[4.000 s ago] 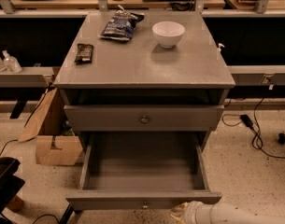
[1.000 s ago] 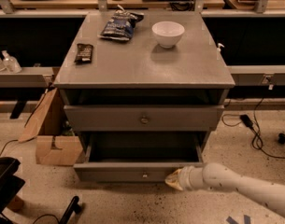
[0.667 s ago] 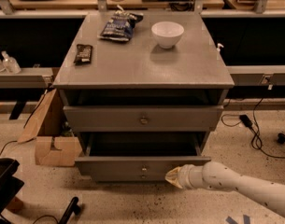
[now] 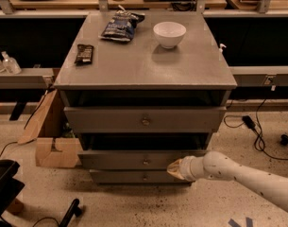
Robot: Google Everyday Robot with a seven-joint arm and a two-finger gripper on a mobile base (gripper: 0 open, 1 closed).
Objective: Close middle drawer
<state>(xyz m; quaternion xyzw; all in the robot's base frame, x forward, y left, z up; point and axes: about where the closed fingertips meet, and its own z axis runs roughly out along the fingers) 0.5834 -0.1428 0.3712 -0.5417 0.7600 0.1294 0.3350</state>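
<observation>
In the camera view, my gripper [image 4: 178, 169] sat low and right of centre in the frame, its pale tip set against the right end of the middle drawer [image 4: 120, 159], with my arm reaching in from the lower right corner. I judged it was placed there to push on the flat front rather than grasp the small brass knob [image 4: 146, 162], which stood clear to the left. My jaws were pressed together. The middle drawer lay just below the top drawer [image 4: 105, 119] and above the lowest drawer [image 4: 120, 177], with a dark band showing over its front, so it seemed nearly but not fully home. On the tabletop [image 4: 139, 67] a white bowl [image 4: 169, 34], a chip bag [image 4: 121, 25] and a dark bar [image 4: 84, 53] rested well apart from my work. A cardboard box [image 4: 51, 148] stood beside the cabinet at the left and cables [image 4: 257, 129] trailed at the right; nothing seemed to block the drawer's path.
</observation>
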